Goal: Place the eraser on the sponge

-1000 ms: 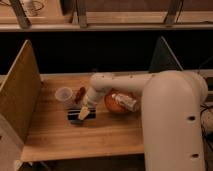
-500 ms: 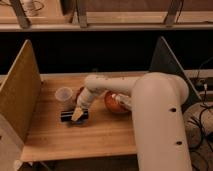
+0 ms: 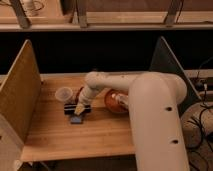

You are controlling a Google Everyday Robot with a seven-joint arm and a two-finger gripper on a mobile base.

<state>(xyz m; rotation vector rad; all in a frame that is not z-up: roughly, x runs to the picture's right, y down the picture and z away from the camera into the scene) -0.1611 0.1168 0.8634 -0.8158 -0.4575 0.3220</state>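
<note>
My black gripper is held crosswise above the wooden table (image 3: 60,140), left of centre. The small blue sponge (image 3: 76,120) sits just in front of it. My gripper (image 3: 81,106) comes down from the right on the white arm (image 3: 115,82). I cannot make out the eraser.
A translucent plastic cup (image 3: 63,93) stands just behind the gripper on the left. A small reddish-brown object (image 3: 79,93) peeks out beside the arm. An orange bowl (image 3: 116,102) sits to the right under the arm. Upright panels (image 3: 20,95) wall the table's left and right sides.
The arm's big body has shifted slightly left. The gripper has moved slightly back, so the blue sponge now shows in front of it.
</note>
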